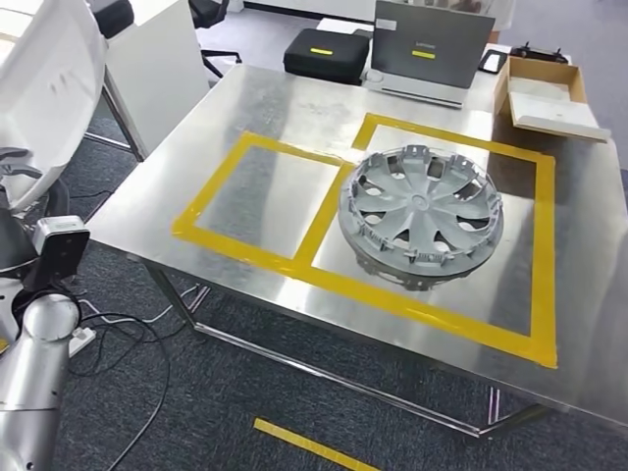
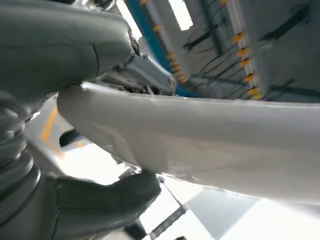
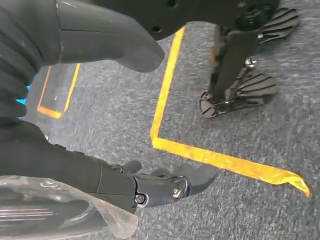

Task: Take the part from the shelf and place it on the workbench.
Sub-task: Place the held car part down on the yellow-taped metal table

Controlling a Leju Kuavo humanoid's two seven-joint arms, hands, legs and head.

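Note:
A large white curved part (image 1: 52, 88) is up at the far left of the head view, beyond the workbench's left edge. My left hand (image 2: 86, 205) grips it, with the thumb under the white part (image 2: 196, 145) and the fingers (image 2: 56, 45) over it. The steel workbench (image 1: 244, 108) carries two yellow-taped rectangles. A silver wheel cover (image 1: 421, 214) lies in the right one, and the left rectangle (image 1: 259, 196) is bare. My right hand (image 3: 94, 175) hangs over the grey carpet, its fingers spread and holding nothing.
At the bench's far edge stand a grey laptop (image 1: 430, 44), a black case (image 1: 326, 54) and an open cardboard box (image 1: 548, 93). Cables (image 1: 126, 334) trail on the carpet by the bench's left leg. A white table (image 1: 155, 69) stands at the back left.

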